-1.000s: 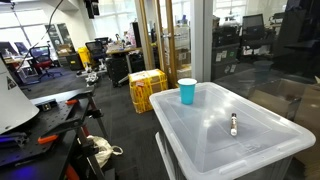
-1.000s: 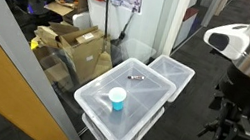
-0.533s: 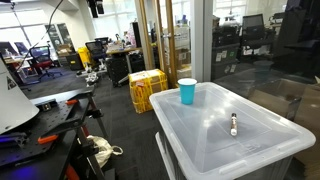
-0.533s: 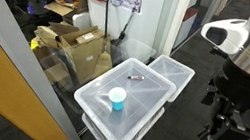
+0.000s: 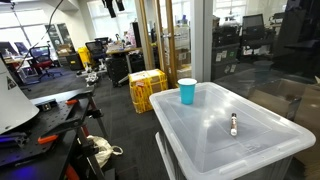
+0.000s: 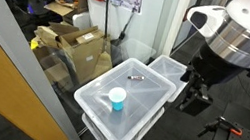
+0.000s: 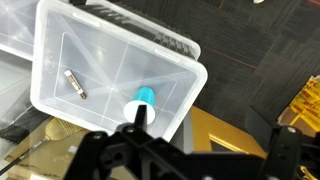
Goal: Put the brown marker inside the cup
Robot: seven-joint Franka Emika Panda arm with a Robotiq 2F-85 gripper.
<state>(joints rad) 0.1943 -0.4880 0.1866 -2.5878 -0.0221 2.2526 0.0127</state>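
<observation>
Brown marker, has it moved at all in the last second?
No. The brown marker lies at the same spot on the clear lid, equally far from the blue cup as before.

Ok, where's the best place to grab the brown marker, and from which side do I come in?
Take the brown marker around its middle, coming straight down from above and closing across its narrow width. It lies flat on the clear bin lid, so only its top and long sides are free. The blue cup stands well apart and shouldn't interfere.
</observation>
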